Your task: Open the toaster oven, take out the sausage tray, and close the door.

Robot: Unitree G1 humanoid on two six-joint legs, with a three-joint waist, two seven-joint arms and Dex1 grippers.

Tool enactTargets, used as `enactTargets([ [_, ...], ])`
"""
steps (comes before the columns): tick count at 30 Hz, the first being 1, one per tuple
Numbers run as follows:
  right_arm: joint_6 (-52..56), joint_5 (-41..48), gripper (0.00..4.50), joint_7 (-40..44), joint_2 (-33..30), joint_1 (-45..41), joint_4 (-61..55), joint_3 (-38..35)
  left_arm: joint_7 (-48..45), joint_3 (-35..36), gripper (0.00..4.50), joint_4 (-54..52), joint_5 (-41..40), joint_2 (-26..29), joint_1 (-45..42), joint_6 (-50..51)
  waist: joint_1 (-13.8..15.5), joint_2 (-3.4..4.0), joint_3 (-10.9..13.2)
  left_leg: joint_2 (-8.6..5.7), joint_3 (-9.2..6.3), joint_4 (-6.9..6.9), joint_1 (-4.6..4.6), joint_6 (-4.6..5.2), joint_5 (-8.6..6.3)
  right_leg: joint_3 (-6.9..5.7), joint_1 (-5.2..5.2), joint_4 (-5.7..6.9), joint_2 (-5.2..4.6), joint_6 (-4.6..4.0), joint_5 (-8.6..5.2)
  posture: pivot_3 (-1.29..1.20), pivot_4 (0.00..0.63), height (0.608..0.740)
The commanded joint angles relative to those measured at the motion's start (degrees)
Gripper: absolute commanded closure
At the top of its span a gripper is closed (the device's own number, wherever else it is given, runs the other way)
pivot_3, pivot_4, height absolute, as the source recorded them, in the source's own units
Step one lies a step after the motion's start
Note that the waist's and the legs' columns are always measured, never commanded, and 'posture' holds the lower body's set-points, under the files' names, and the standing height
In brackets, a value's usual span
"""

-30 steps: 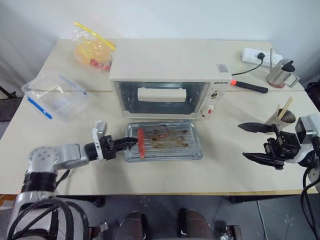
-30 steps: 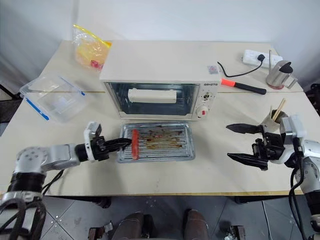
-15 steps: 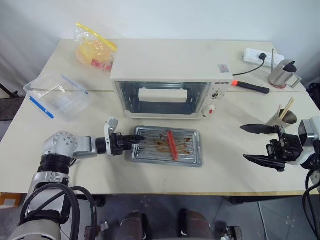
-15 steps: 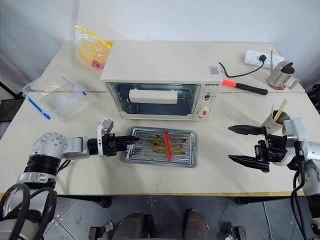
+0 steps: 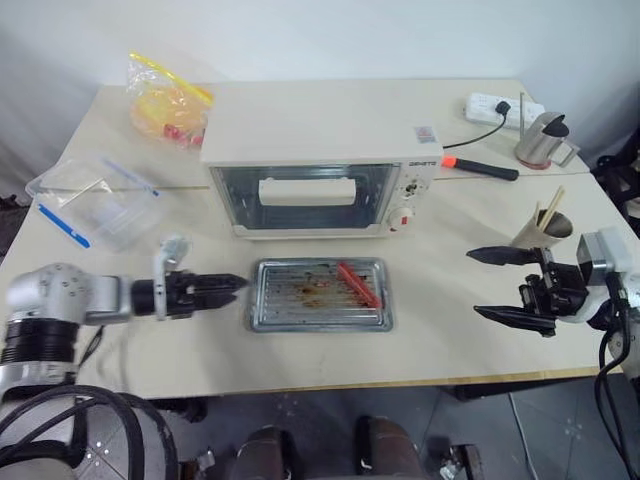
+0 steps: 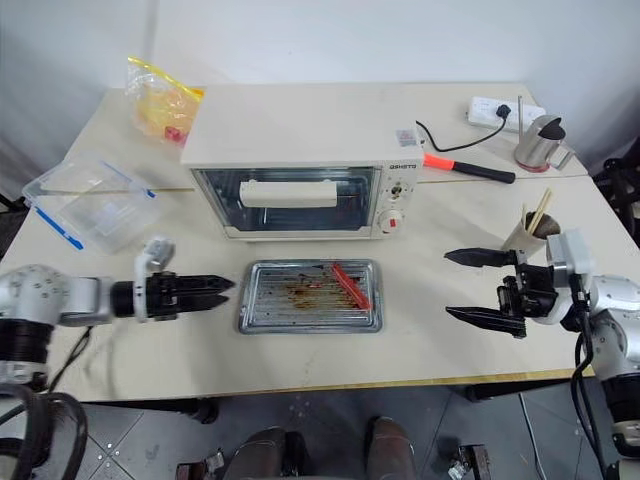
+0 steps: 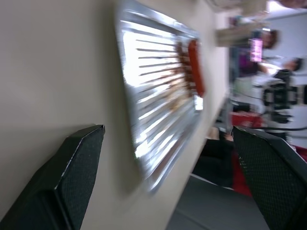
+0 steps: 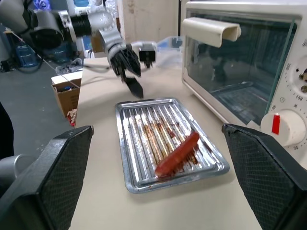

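Observation:
The cream-white toaster oven stands at mid-table, its glass door shut and upright. In front of it the silver sausage tray lies flat on the table, with one red sausage slanting across its right half. My left gripper is open just left of the tray's left edge, apart from it and holding nothing. My right gripper hangs open over the table well right of the tray, fingers pointing toward it. The right wrist view shows the tray, the sausage and the oven.
A clear plastic container with blue clips and a yellow bag lie at the left. A metal cup with chopsticks, a metal pot, a power strip and an orange-handled tool lie at the right.
My left gripper let go of the tray's left edge, opened and drew back leftward. The sausage rolled from the tray's left end to its right half. The right arm kept still.

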Motion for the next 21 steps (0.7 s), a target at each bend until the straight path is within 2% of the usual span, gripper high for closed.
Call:
enactTargets([
  [1, -1.6, 0.5, 0.0, 3.1, -1.6, -1.8, 0.8, 0.8, -4.9, -0.8, 0.02, -3.1, 3.1, 2.5, 1.6, -2.9, 0.0, 0.0, 0.0, 0.0, 0.01, 0.0, 0.0, 0.01, -0.01, 0.02, 0.0, 0.0, -0.02, 0.0, 0.0, 0.0, 0.15, 0.74],
  [3, -2.2, 0.1, 0.0, 3.1, -2.1, -2.8, 1.8, 2.6, -12.0, -0.3, 0.02, -7.2, 6.1, 4.6, 5.0, -13.2, 0.1, -0.01, 0.0, 0.01, 0.02, 0.0, -0.02, -0.01, -0.03, 0.03, -0.03, -0.02, -0.02, 0.0, 0.0, 0.0, 0.15, 0.74],
  [4, -2.8, -0.3, 0.0, 3.1, -2.5, -3.4, 2.7, 4.0, -16.8, 0.8, 0.02, -9.0, 8.8, 5.0, 7.7, -22.5, 0.1, -0.01, 0.0, 0.02, 0.03, 0.0, -0.02, -0.03, -0.06, 0.05, -0.05, -0.02, -0.02, 0.0, 0.0, 0.0, 0.15, 0.74],
  [5, -4.3, -1.1, 0.0, 3.1, -3.2, -3.9, 3.9, 6.1, -18.5, 4.0, 0.02, -10.8, 13.9, 3.4, 10.8, -38.9, 0.1, -0.01, 0.0, 0.03, 0.07, -0.01, -0.04, -0.05, -0.08, 0.06, -0.12, -0.01, -0.02, 0.0, 0.0, 0.0, 0.15, 0.74],
  [6, -5.4, -1.5, 0.0, 3.1, -3.8, -4.3, 4.8, 7.7, -19.2, 6.2, 0.02, -11.5, 17.5, 2.0, 12.8, -50.1, 0.1, -0.01, 0.0, 0.06, 0.15, -0.02, -0.09, -0.09, -0.11, 0.09, -0.26, 0.01, -0.02, -0.02, -0.01, 0.0, 0.15, 0.74],
  [7, -7.1, -2.4, 0.0, 3.1, -4.2, -4.9, 6.4, 9.7, -21.6, 7.2, 0.02, -11.8, 20.6, 1.5, 14.6, -59.8, 0.2, -0.01, 0.0, 0.08, 0.31, -0.03, -0.17, -0.09, -0.14, 0.17, -0.49, 0.01, -0.06, -0.06, -0.03, 0.0, 0.15, 0.74],
  [8, -8.2, -2.8, 0.0, 3.1, -4.5, -5.5, 7.7, 11.2, -23.2, 7.4, 0.02, -11.6, 22.5, 1.1, 15.3, -65.2, 0.2, -0.02, 0.0, 0.09, 0.34, -0.01, -0.26, -0.09, -0.14, 0.16, -0.6, 0.01, -0.06, -0.08, -0.04, 0.0, 0.15, 0.74],
  [11, -11.4, -3.8, 0.0, 3.1, -4.5, -8.2, 12.6, 15.0, -31.4, 6.3, 0.02, -5.0, 22.7, 0.7, 13.7, -68.8, 0.3, -0.01, 0.0, 0.08, 0.72, 0.17, -0.57, -0.06, -0.14, 0.13, -0.88, 0.04, -0.05, -0.09, -0.03, 0.0, 0.15, 0.74],
  [15, -15.3, -5.4, 0.0, 3.1, -3.2, -12.6, 20.4, 17.6, -35.7, 4.5, 0.02, 8.6, 30.8, -0.6, 10.5, -86.3, 0.3, 0.0, 0.0, 0.07, 0.95, 0.23, -0.57, 0.04, -0.13, 0.15, -0.91, 0.06, -0.07, -0.08, -0.03, 0.0, 0.15, 0.74],
  [21, -17.8, -5.4, 0.0, 3.1, -3.8, -14.0, 23.5, 19.8, -39.5, 4.1, 0.02, 17.2, 34.2, -0.3, 6.9, -91.7, 0.3, -0.03, 0.0, 0.1, 0.99, 0.22, -0.64, 0.08, -0.16, -0.1, -0.98, 0.34, -0.08, -0.07, -0.02, 0.0, 0.15, 0.74],
])
